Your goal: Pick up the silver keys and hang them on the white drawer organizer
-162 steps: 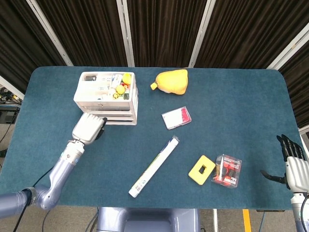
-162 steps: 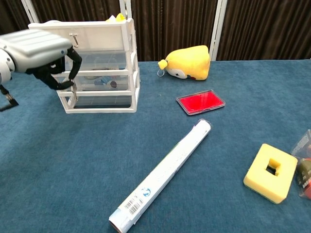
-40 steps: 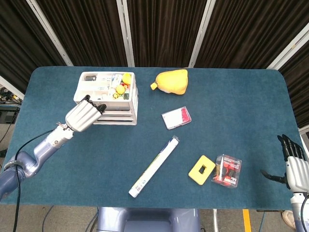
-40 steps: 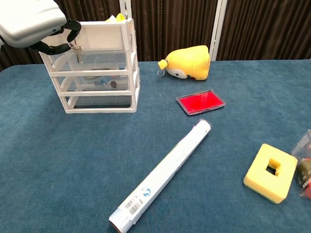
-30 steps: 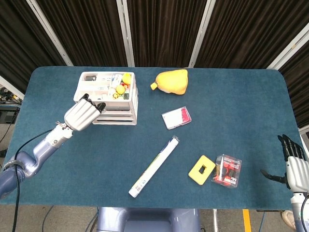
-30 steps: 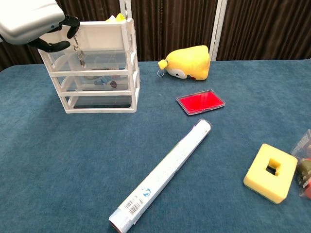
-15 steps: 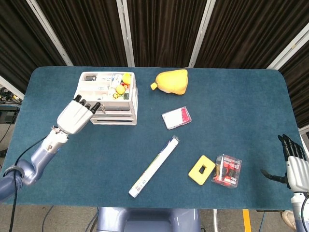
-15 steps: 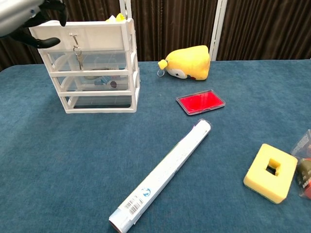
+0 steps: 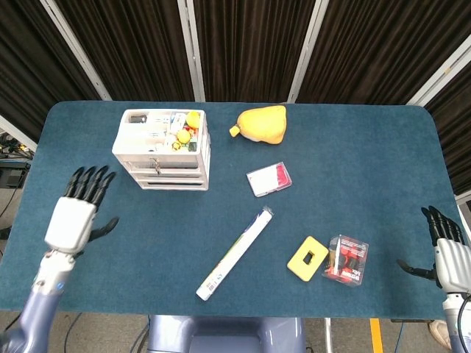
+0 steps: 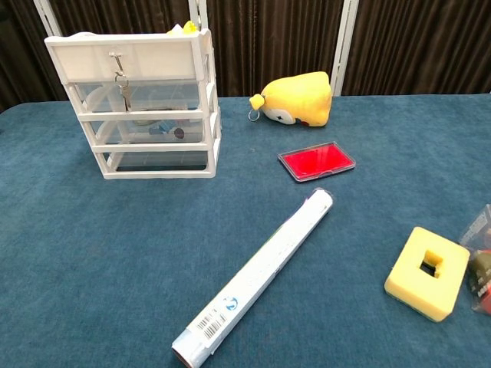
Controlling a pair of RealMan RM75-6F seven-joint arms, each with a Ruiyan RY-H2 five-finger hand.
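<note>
The silver keys [image 10: 121,83] hang from a hook on the front of the top drawer of the white drawer organizer [image 10: 165,115]; in the head view the keys [image 9: 154,165] show as a small glint on the organizer [image 9: 163,148]. My left hand [image 9: 77,209] is raised at the table's left, well away from the organizer, open with fingers spread and empty. My right hand [image 9: 445,251] is over the table, by its right edge, fingers apart, holding nothing. Neither hand appears in the chest view.
A yellow plush toy [image 9: 261,123] lies right of the organizer. A red flat case [image 9: 268,179], a long white roll [image 9: 235,253], a yellow foam block [image 9: 307,258] and a red-and-clear packet [image 9: 347,259] are spread across the table's middle and right.
My left hand lifted the keys to the organizer's top drawer hook, let go, and drew back up and left. The keys now hang alone. The right hand stayed still.
</note>
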